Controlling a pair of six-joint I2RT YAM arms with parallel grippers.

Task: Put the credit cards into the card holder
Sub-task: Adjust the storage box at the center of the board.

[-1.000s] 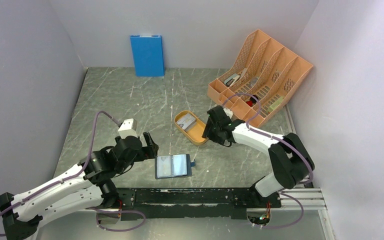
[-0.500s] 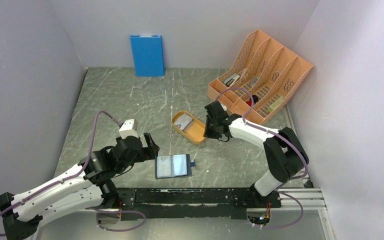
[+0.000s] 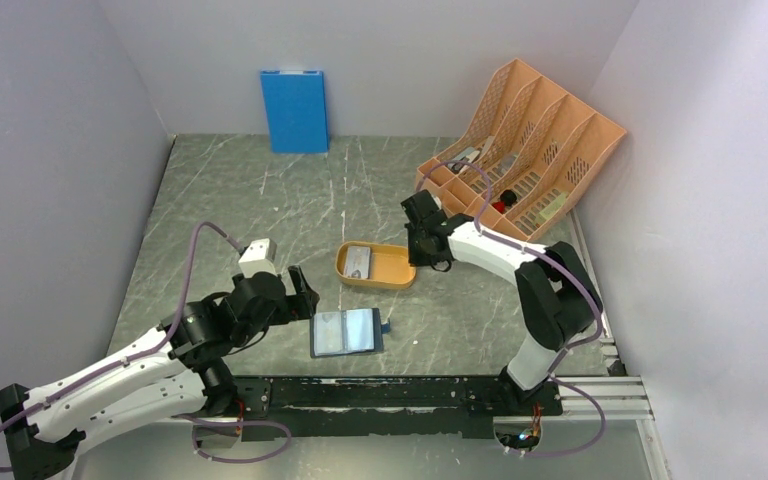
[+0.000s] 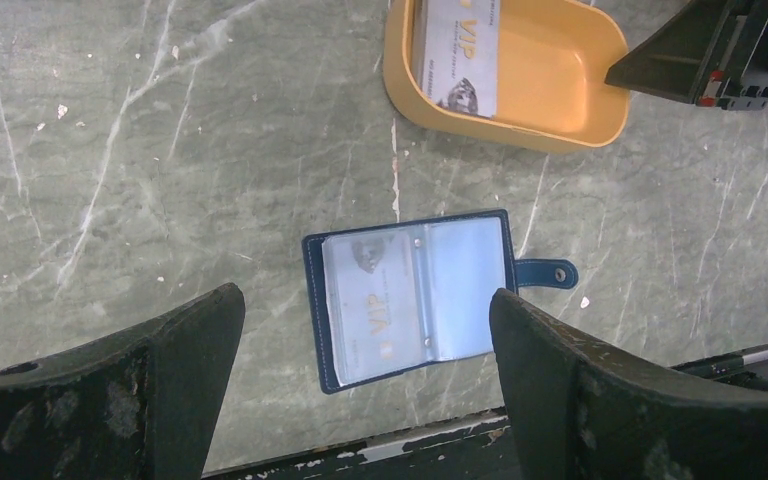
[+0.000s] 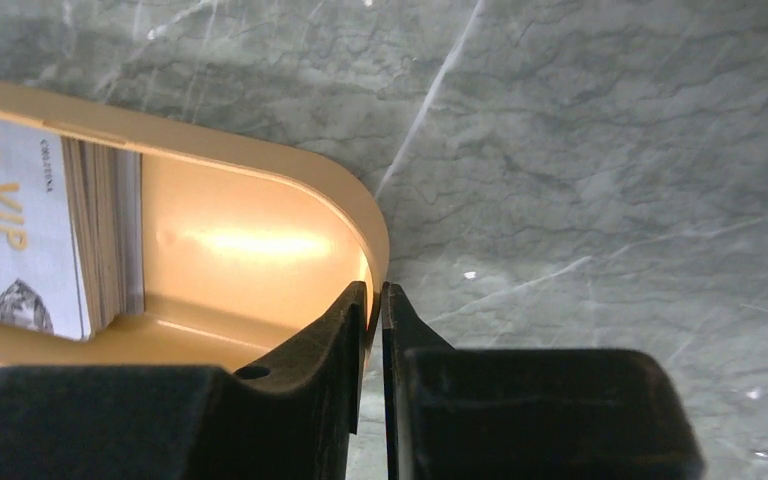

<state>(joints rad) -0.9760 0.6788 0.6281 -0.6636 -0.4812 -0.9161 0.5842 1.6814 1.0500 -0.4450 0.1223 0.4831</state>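
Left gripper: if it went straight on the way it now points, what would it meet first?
Probably the open card holder, which lies on the table between the left gripper's spread fingers; depth is unclear. The tray lies farther off.

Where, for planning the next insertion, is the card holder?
Top view: the card holder lies open at the near edge of the table, just right of the left claw, in front of the orange tray.
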